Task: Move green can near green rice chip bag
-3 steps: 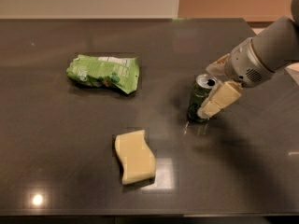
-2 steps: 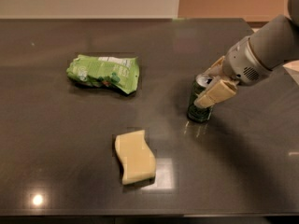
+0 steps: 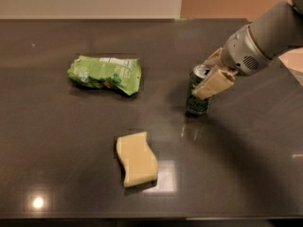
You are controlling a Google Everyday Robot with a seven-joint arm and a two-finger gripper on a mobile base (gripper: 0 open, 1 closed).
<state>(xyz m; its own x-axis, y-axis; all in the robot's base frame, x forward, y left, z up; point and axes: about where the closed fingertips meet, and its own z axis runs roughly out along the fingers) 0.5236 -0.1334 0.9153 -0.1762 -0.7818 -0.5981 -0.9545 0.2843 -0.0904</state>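
1. Green can (image 3: 198,104) is held upright just above the dark table (image 3: 57,141), right of centre. The green rice chip bag (image 3: 105,74) lies well apart from it to the left, with bare tabletop between them.
2. Handling, judged: the can is a rigid thin-walled cylinder with a smooth, probably slick painted side. Whether it is full or empty cannot be read, so its weight is unknown. If it is empty, a hard squeeze would likely dent it. Its narrow base makes it prone to tipping if pushed high up.
3. Best hold, judged: across the diameter at mid-height or a little above, with the squeeze square to the wall. Keep off the silver rim, where contact would slide.
4. Gripper (image 3: 206,77) sits at the can's upper half, coming in from the right, and its pale parts lie in front of and behind the can top. It has closed on the can.
5. Arm (image 3: 265,39) reaches in from the upper right corner, sloping down and to the left. The wrist is above the can's top, and the approach is slanted from above rather than sideways.
6. A pale yellow sponge (image 3: 136,159) lies toward the near edge, below a straight line from can to bag — unlikely to obstruct a leftward carry.
7. Placement note: the bag is soft and crinkly, so the can should be set down beside it, not on its edge.
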